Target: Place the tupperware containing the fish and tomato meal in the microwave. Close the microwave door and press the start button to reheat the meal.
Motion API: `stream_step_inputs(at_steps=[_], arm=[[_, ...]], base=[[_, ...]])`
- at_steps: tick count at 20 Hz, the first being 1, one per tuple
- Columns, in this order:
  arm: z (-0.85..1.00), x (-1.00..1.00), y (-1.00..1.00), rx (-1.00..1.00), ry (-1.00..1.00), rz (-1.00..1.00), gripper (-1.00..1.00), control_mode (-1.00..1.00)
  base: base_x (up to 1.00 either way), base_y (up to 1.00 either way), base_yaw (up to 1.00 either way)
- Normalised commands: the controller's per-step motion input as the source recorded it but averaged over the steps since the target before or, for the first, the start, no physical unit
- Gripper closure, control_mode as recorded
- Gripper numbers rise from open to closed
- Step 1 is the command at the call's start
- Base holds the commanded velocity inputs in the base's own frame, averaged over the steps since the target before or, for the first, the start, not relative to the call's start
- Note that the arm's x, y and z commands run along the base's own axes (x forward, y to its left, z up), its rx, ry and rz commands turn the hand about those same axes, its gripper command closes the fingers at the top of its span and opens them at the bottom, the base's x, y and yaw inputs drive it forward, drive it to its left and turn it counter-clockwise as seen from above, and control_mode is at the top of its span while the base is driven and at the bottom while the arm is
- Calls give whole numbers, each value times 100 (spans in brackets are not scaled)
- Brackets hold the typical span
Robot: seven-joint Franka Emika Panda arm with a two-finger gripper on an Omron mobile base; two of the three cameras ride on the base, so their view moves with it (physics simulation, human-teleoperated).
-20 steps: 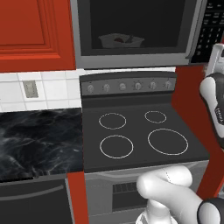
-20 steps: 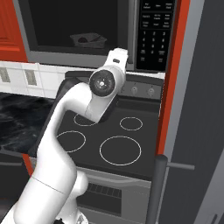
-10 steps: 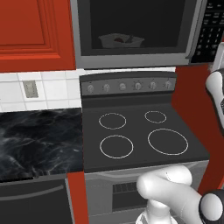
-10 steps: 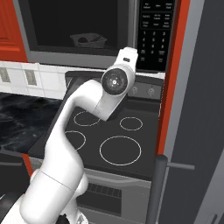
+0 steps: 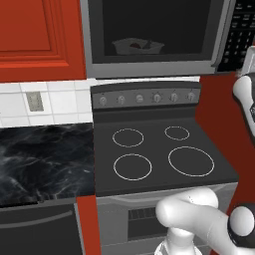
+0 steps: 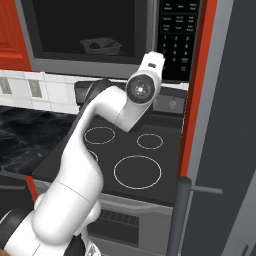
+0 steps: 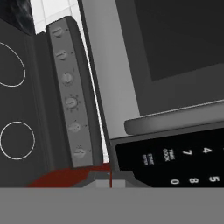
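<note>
Behind the closed microwave door (image 5: 149,35), the tupperware (image 5: 138,47) with the fish and tomato meal (image 5: 135,46) sits inside the microwave (image 6: 105,37). Raised beside the keypad panel (image 6: 179,37), above the stove (image 5: 159,154), the arm carries the gripper — jaws pressed fully together, holding nothing.

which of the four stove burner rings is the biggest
The front right burner ring, on the side nearest the red panel. Its white circle is clearly wider than the front left ring and both back rings.
</note>
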Motion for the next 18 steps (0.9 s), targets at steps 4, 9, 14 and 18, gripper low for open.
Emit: stream_step_inputs(at_steps=[4, 9, 14, 18], arm=[[6, 27, -10, 0, -2, 0, 100, -100], [11, 26, -10, 0, -3, 0, 100, -100], [11, 23, -5, 0, -4, 0, 100, -100], [4, 21, -3, 0, -3, 0, 100, -100]], base=[[0, 0, 0], [0, 0, 0], [0, 0, 0], [0, 0, 0]])
